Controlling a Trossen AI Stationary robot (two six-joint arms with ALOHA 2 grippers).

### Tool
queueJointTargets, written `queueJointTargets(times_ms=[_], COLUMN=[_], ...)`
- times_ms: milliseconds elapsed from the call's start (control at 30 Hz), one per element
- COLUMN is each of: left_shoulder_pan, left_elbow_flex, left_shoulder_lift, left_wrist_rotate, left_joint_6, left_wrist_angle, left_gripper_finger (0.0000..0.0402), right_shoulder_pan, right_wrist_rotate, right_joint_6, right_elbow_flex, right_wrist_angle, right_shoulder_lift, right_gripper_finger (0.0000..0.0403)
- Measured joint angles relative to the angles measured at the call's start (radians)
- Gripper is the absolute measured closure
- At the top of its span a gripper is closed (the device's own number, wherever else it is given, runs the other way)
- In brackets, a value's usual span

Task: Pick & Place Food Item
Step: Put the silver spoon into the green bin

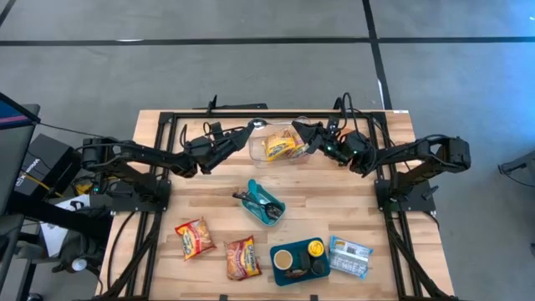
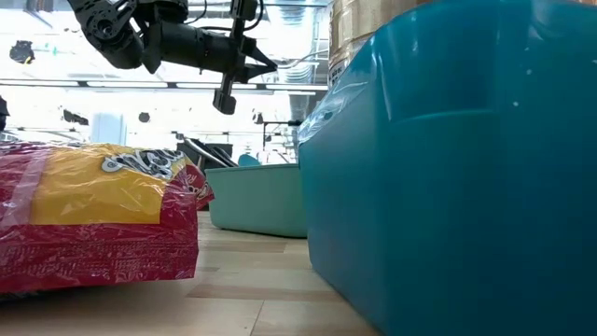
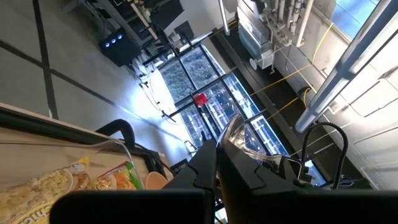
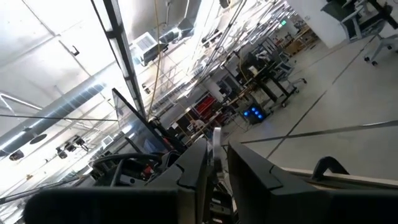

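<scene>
So in the overhead shot we've got both arms meeting at the upper middle of the wooden table (image 1: 376,267), over a clear plastic container (image 1: 280,142) with a yellow noodle packet (image 1: 282,148) sitting inside it. The left gripper (image 1: 251,128) is clenched on a metal spoon, and its wrist camera shows the shiny metal between the dark fingers (image 3: 249,177). The right gripper (image 1: 316,138) is still closing, a thin strip visible between its fingers (image 4: 193,168). Lower down, mid-frame, there's a small teal bin (image 1: 277,211) holding dark utensils (image 1: 255,199). Toward the bottom left we see two red-and-yellow snack packets (image 1: 195,238) lying side by side but apart. Bottom centre has a darker blue tray (image 1: 279,275) with a yellow-lidded cup (image 1: 315,247) and a brown-topped cup in it, and a light blue packet (image 1: 350,256) just right of it. From table level the blue tray wall (image 2: 457,168) blocks most of the right half.
</scene>
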Motion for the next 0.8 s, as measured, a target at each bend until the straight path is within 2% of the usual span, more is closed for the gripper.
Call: queueJointTargets(times_ms=[300, 600, 800], left_shoulder_pan=[0.000, 0.000, 0.000], left_elbow_flex=[0.000, 0.000, 0.000], left_shoulder_lift=[0.000, 0.000, 0.000], left_wrist_rotate=[-0.001, 0.000, 0.023], left_joint_6=[0.000, -0.002, 0.001], left_wrist_angle=[-0.002, -0.011, -0.013], left_gripper_finger=[0.0399, 0.0396, 0.0368], right_shoulder_pan=[0.000, 0.000, 0.000], right_wrist_rotate=[0.046, 0.047, 0.049], right_joint_6=[-0.003, 0.005, 0.009], right_elbow_flex=[0.000, 0.000, 0.000], right_wrist_angle=[-0.003, -0.005, -0.002], right_shoulder_lift=[0.000, 0.000, 0.000], right_gripper_finger=[0.0394, 0.0398, 0.0399])
